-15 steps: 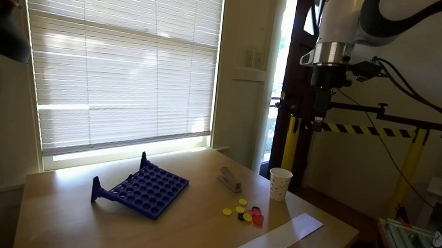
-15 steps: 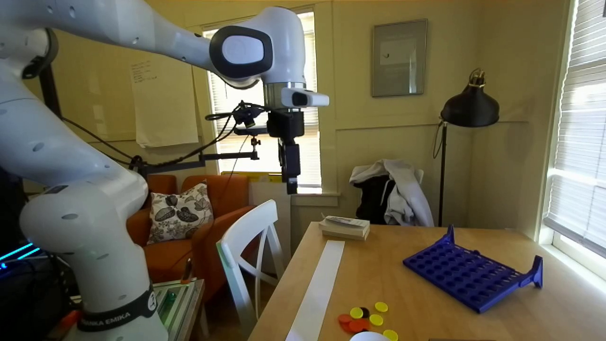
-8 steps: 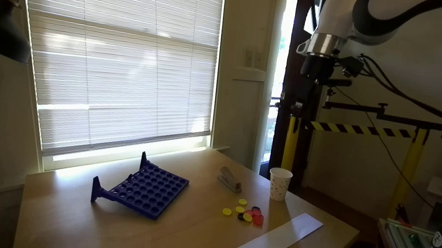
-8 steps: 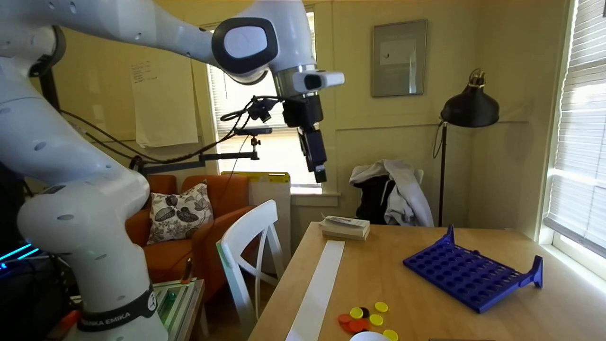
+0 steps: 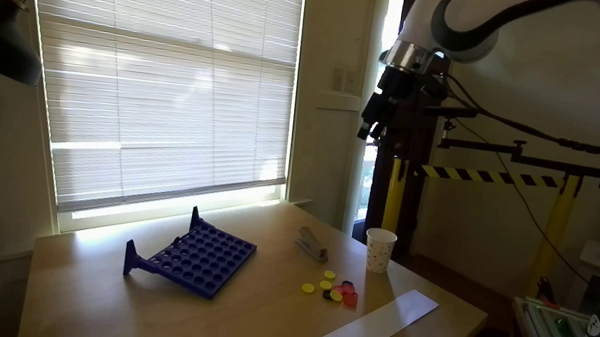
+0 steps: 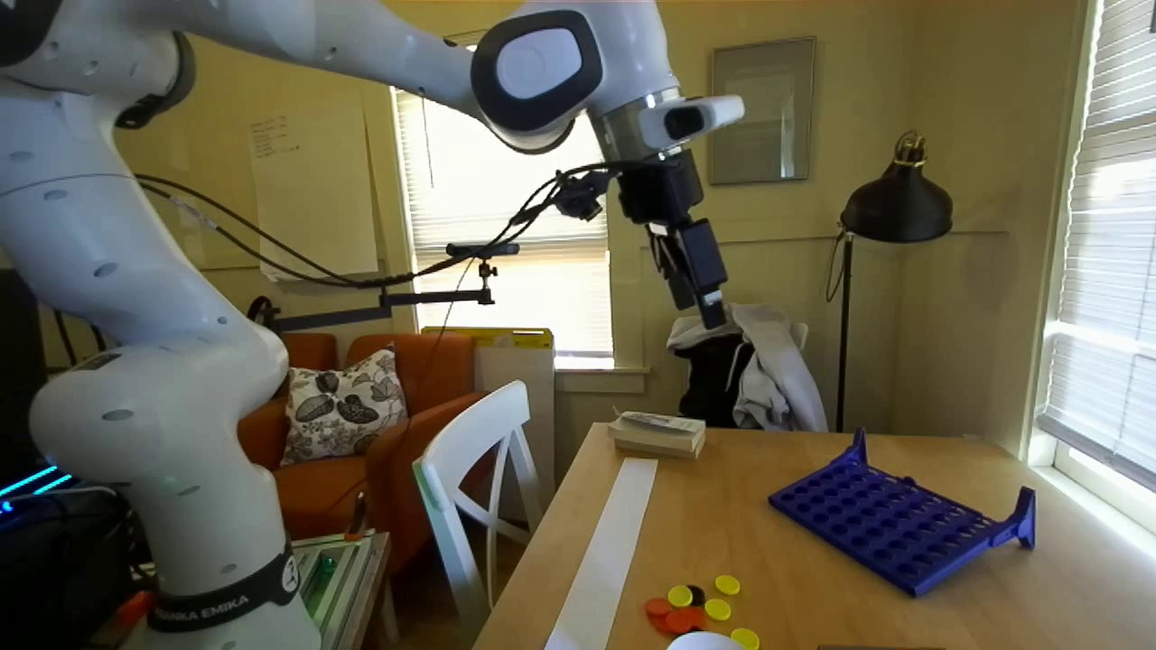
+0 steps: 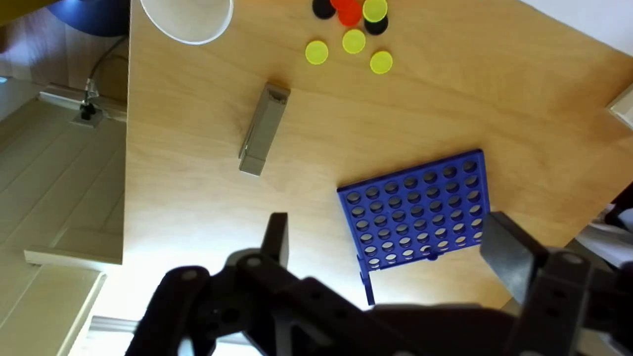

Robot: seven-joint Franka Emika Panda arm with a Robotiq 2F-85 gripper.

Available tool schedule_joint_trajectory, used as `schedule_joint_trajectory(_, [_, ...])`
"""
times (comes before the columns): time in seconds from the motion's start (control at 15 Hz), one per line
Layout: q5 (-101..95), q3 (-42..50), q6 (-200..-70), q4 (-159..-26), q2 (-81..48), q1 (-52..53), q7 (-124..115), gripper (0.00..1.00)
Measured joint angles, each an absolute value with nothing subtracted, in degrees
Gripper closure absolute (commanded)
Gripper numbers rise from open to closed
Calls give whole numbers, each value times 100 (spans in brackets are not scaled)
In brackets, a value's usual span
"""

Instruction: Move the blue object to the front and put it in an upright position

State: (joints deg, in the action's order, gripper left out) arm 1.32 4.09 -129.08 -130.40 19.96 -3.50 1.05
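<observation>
The blue object point(image 5: 197, 262) is a dark blue panel with rows of round holes and a foot at each end of one edge. It lies tipped over on the table, its feet toward the window, and shows in an exterior view point(image 6: 890, 522) and in the wrist view point(image 7: 418, 213). In the wrist view one foot is hidden behind my gripper. My gripper point(image 7: 385, 222) is open and empty. In both exterior views the gripper point(image 5: 369, 133) point(image 6: 712, 314) hangs high above the table, tilted and well apart from the panel.
A white cup point(image 5: 379, 253), a stapler point(image 5: 312, 245) and loose yellow, red and black discs point(image 5: 336, 296) stand or lie on the table. A white paper strip point(image 5: 367, 332) runs along one side. A book point(image 6: 657, 437) lies at the table's end, near a white chair point(image 6: 479, 451).
My arm has moved out toward the table and the panel. The gripper has gone from pointing straight down to tilted. The panel and other table items have not moved.
</observation>
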Motion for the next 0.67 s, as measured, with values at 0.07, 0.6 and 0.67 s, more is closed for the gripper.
schedule_joint_trajectory(0.07, [132,416,-12981,-12873,1768,-365,105,0])
schedule_joint_trajectory(0.6, [133,592,-13347,-11842,37,-478,129,0])
schedule_joint_trajectory(0.67, [133,607,-13350,-11736,-115,-494,152,0])
